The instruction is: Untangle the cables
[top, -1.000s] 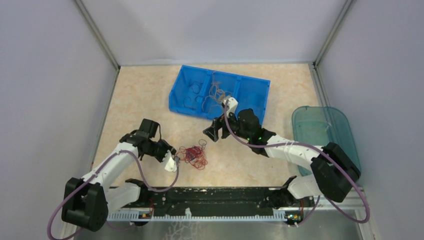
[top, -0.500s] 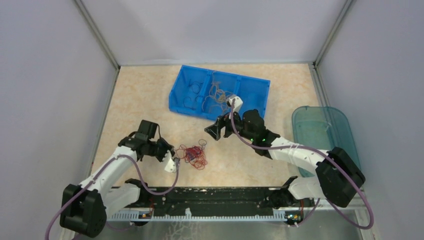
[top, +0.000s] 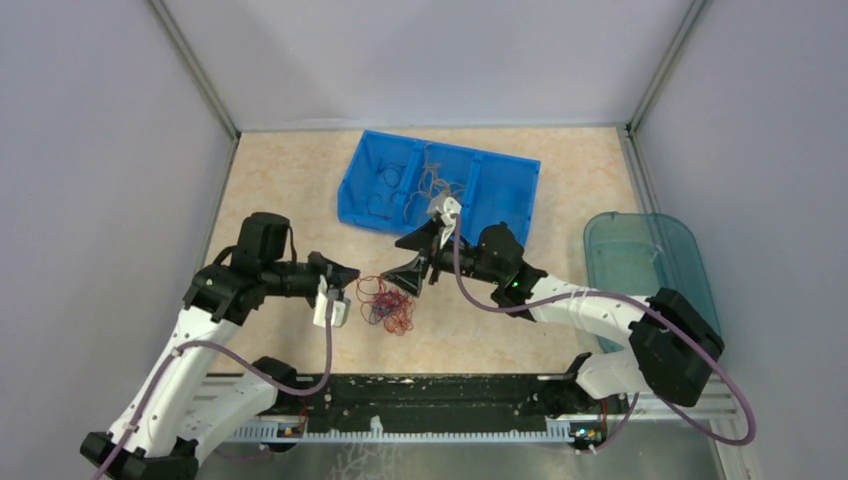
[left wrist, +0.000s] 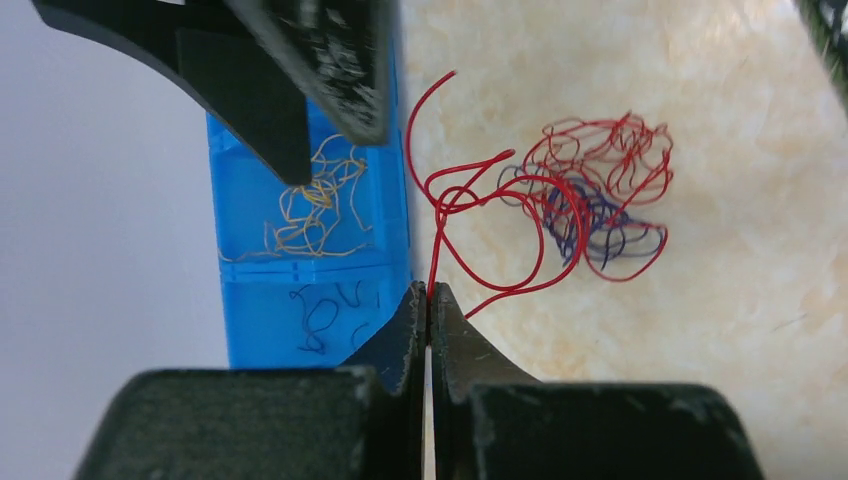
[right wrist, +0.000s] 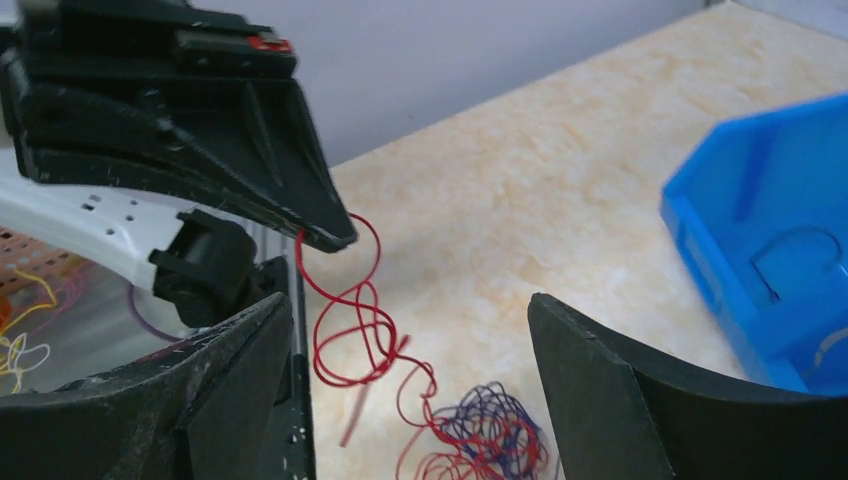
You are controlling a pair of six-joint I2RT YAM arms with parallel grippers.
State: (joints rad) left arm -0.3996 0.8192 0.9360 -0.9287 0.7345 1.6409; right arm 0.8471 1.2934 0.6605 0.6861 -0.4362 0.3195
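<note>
The left gripper [left wrist: 428,298] has clamped a red cable [left wrist: 434,250] and risen.

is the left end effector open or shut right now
Shut. The left end effector has its tips pressed together on a red cable leading to the tangle.

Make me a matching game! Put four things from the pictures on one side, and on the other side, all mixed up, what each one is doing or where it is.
Things:
1. left gripper
2. right gripper
3. blue bin
4. wire tangle

States:
A. open wide, holding nothing
B. red and purple, lying on the table
C. shut on a red wire
D. has yellow wires inside

Pairs: 1-C, 2-A, 3-D, 4-B
</note>
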